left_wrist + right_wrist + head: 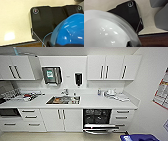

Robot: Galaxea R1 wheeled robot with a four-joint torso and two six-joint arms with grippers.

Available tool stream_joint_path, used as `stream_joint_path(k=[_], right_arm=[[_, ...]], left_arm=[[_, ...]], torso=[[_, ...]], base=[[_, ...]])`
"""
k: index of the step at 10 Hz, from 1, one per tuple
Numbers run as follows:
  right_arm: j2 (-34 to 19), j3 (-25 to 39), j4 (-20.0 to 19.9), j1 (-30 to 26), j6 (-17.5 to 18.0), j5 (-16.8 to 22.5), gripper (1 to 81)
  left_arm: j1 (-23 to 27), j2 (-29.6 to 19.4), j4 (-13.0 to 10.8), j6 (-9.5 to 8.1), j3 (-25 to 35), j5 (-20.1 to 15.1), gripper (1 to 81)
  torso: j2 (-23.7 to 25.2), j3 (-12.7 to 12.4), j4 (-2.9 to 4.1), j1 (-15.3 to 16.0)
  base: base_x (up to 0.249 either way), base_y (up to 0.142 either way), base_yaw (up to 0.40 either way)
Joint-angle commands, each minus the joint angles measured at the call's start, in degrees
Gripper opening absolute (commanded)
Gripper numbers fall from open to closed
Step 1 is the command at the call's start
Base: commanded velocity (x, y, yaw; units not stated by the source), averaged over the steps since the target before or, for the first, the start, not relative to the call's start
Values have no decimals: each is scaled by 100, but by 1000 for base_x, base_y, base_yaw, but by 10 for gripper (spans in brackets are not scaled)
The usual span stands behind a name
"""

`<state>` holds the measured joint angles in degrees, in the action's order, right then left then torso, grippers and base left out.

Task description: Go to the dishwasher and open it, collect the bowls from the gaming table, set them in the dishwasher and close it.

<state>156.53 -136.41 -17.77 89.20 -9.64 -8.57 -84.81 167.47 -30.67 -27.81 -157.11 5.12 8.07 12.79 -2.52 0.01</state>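
The dishwasher (97,118) stands open under the white counter (100,103), just to one side of the sink (63,100), its door (100,128) folded down toward the floor and the dark racks showing above it; every other place here is best told from that door. A solid blue bowl (70,31) sits large and close in the left wrist view, its rim against the dark plate of the arm; a pale bowl (105,31) sits the same way in the right wrist view. Each seems to be carried, yet I cannot tell whether either gripper is closed on its bowl, since the fingers are not to be made out; pale floor shows beyond both bowls.

The risks, as I judge them, gather at the door; it juts out low into the room, so a base that rolls too near could strike its edge; a bowl held by the rim alone could tilt and slip as the torso bends toward the racks; glazed surfaces give little grip. With both arms seemingly loaded, neither is free to steady the rack or catch a fall; a bowl lowered blind might knock a wire tine and bounce off the door onto the floor. The wall beside the dishwasher narrows the room for the right arm; an elbow swing there could jar the pale bowl loose.
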Motion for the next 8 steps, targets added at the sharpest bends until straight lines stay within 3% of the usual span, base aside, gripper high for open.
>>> stream_joint_path(k=[1,8], right_arm=[[-119,28,37,-196,-20,338,10],[-128,28,37,-178,-20,338,10]], left_arm=[[241,-73,-62,21,-21,-248,10],[241,-73,-62,21,-21,-240,10]], torso=[[0,0,0,0],[-6,2,0,9]], base=[[192,0,0],[169,0,0]])
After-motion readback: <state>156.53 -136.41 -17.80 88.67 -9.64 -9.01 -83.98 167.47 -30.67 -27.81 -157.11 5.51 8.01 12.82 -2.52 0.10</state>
